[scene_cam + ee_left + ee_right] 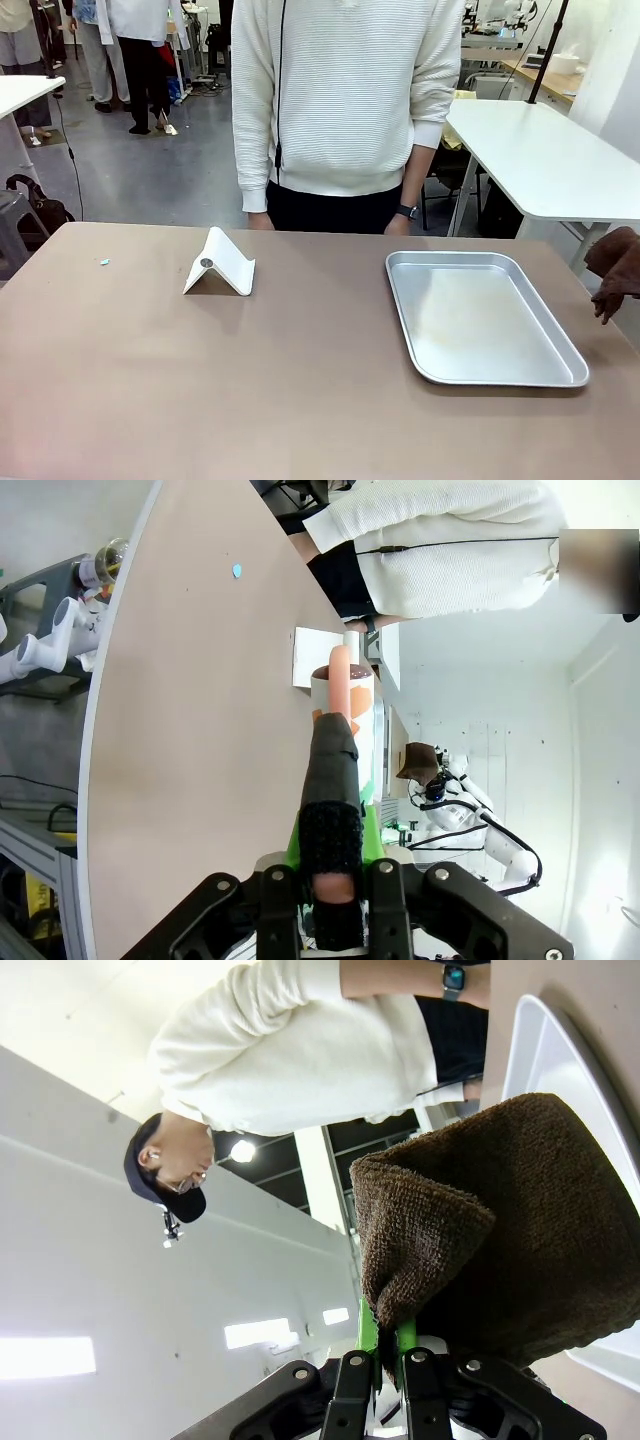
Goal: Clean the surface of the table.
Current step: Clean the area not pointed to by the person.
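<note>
Table (300, 410) partly clear for wiping, cloth at the ready

Spanning the lower frame, it carries a tray (500, 378) at right and a white stand (222, 268) left of centre. The right gripper (390, 1350) clamps a brown cloth (615, 268) at the right edge; the left gripper (338, 680) is pinched on a black rod with peach ends. A good wipe likely means pressing the cloth flat and skirting both objects

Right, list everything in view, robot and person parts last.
table: one, brown-taupe, across the front view.
tray: one, shiny metal, on the table's right half.
stand: one, white, folded, left of the tray, apart.
speck: one, teal, table's far left.
cloth: one, brown, at the table's right edge.
rod: one, black with peach ends, kind unclear, held at left.
person: one, white sweater, far side.
left end effector: one, black, shut on the rod.
right end effector: one, black, shut on the cloth.
</note>
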Motion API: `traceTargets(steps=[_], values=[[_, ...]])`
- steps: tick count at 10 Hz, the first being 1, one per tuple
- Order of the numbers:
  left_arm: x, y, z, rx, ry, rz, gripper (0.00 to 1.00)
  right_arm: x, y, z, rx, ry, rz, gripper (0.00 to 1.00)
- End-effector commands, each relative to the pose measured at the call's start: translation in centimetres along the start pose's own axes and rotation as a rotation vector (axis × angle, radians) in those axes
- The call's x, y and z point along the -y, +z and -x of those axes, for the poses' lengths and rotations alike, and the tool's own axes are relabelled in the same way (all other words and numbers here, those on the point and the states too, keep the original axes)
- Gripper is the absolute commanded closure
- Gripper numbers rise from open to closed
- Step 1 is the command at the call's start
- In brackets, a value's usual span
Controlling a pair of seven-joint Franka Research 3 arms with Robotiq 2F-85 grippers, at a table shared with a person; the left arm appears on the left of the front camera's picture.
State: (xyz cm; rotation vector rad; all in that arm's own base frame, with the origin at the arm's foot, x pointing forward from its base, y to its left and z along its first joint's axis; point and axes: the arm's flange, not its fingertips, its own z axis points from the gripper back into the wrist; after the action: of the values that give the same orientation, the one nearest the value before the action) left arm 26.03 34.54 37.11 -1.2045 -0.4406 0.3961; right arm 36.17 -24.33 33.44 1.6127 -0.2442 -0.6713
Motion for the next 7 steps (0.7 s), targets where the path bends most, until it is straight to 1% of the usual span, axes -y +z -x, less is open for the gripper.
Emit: traceTargets(steps=[1, 3, 4, 5, 6, 7], values=[[0.5, -0.2, 0.4, 0.002, -0.008, -0.005, 0.78, -0.5, 0.1, 0.5, -0.002, 0.005, 0.002, 0.93], [0.1, -0.4, -1.0, 0.015, 0.010, -0.007, 0.78, -0.5, 0.1, 0.5, -0.002, 0.005, 0.002, 0.93], [0.2, -1.2, -2.8, 0.052, 0.034, -0.040, 0.78, -0.5, 0.1, 0.5, -0.002, 0.005, 0.002, 0.93], [0.7, -2.2, -4.3, 0.047, 0.045, -0.042, 0.78, -0.5, 0.1, 0.5, -0.002, 0.005, 0.002, 0.93], [1.3, -3.7, -6.1, 0.061, 0.065, -0.065, 0.78, -0.5, 0.1, 0.5, -0.002, 0.005, 0.002, 0.93], [1.8, -5.5, -7.9, 0.048, 0.075, -0.098, 0.78, -0.5, 0.1, 0.5, -0.002, 0.005, 0.002, 0.93]])
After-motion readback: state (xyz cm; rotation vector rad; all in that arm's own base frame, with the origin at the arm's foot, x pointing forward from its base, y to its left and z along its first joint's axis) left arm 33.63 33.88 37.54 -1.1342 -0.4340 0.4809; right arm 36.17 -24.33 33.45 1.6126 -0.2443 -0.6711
